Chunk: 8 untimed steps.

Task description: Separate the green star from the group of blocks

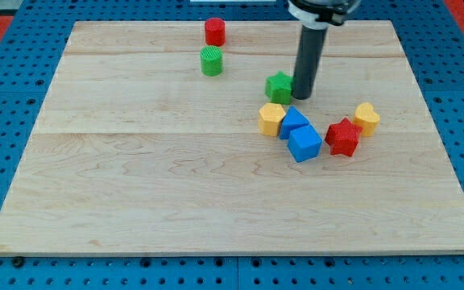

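The green star lies on the wooden board, right of centre towards the view's top. My tip touches or nearly touches the star's right side. Just below the star sits a group: a yellow hexagon block, two blue blocks touching each other, a red star-like block and a yellow block at the group's right. The green star stands a small gap above the yellow hexagon and upper blue block.
A red cylinder stands near the board's top edge, and a green cylinder just below it, both left of the star. A blue pegboard surrounds the board.
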Motion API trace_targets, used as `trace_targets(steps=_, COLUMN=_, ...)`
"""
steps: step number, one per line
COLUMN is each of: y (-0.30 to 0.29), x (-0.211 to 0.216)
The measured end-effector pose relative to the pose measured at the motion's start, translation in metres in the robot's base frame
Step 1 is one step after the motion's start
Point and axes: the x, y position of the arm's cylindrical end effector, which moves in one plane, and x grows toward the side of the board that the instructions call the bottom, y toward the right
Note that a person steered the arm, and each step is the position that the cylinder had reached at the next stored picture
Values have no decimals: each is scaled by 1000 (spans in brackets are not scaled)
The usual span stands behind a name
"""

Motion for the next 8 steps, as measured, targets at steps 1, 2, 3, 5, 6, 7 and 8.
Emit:
trace_targets(steps=1, y=-29, x=-6)
trace_targets(steps=2, y=-38, x=-15)
trace_targets(steps=3, y=-41, x=-37)
trace_targets(steps=5, y=-66, x=-28)
trace_targets(steps=6, y=-79, x=-17)
trace_targets(steps=7, y=-91, x=-9)
trace_targets(steps=8, y=-103, x=-5)
